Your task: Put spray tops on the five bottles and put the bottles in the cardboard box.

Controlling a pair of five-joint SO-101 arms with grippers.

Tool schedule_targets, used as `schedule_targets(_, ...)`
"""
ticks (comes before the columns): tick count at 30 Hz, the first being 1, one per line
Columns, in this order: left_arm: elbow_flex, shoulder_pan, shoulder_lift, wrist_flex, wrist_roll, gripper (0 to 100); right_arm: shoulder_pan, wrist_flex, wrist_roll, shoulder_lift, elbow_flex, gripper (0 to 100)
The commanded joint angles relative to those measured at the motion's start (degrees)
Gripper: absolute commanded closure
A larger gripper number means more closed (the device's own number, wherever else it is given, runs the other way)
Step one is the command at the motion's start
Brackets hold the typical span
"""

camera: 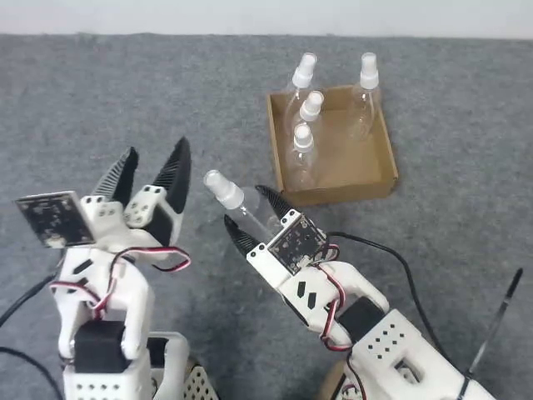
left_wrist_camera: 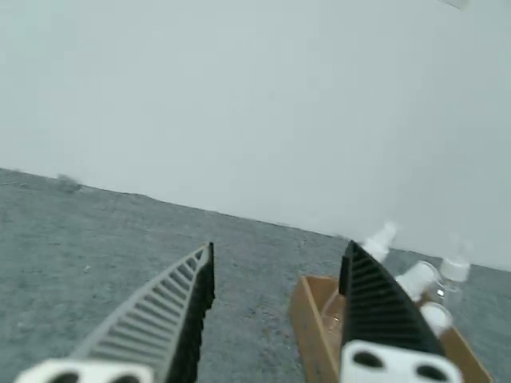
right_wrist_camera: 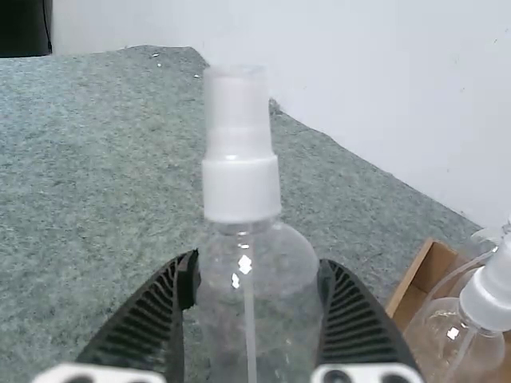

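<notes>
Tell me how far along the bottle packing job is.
Done: four capped bottles sit in the cardboard box. In hand: the right gripper holds the fifth bottle, spray top on, between its jaws. Remaining: placing that bottle in the box. The left gripper is open and empty.

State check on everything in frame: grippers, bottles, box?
left gripper: open, empty
right gripper: shut on one bottle
held bottle: spray top on, outside the box
four other bottles: spray tops on, inside the box
box: open-topped, holding four bottles
</notes>
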State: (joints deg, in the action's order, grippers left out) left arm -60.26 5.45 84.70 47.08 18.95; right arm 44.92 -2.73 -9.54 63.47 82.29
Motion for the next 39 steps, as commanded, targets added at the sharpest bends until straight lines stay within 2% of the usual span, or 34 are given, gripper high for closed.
schedule_targets(1, 1.01, 4.31, 0.44, 1.67, 3.60, 76, -1.19, 1.45, -0.18, 1.98, -1.05, 94.3)
schedule_targets(3, -1.10, 5.54, 0.44, 1.32, 7.03, 76, -1.19, 1.45, -0.18, 1.89, -1.05, 94.3)
schedule_targets(7, -3.47, 5.80, 0.44, 1.23, 7.47, 76, -1.19, 1.63, 0.53, 1.98, -0.97, 94.3)
schedule_targets(11, -6.02, 5.45, 0.44, 1.14, 7.56, 76, -1.19, 1.89, 7.30, 2.07, -1.05, 94.3)
schedule_targets(17, -10.77, 5.01, 0.44, -5.19, 7.56, 76, -1.10, 1.98, 9.49, 2.15, -1.49, 94.3)
schedule_targets(24, -13.23, -2.02, 0.44, -7.30, 6.68, 76, -0.92, 1.98, 9.67, 2.15, -1.49, 94.2)
schedule_targets(29, -14.99, -9.32, 0.44, -7.47, -0.53, 76, -0.84, 1.98, 9.67, 2.15, -1.49, 94.2)
schedule_targets(32, -15.60, -12.75, 0.44, -7.21, -2.37, 76, -0.84, 1.98, 9.67, 2.15, -1.41, 94.2)
schedule_targets(39, -16.40, -14.95, 0.44, -7.21, -4.48, 76, -0.92, 1.98, 9.58, 2.15, -1.32, 94.2)
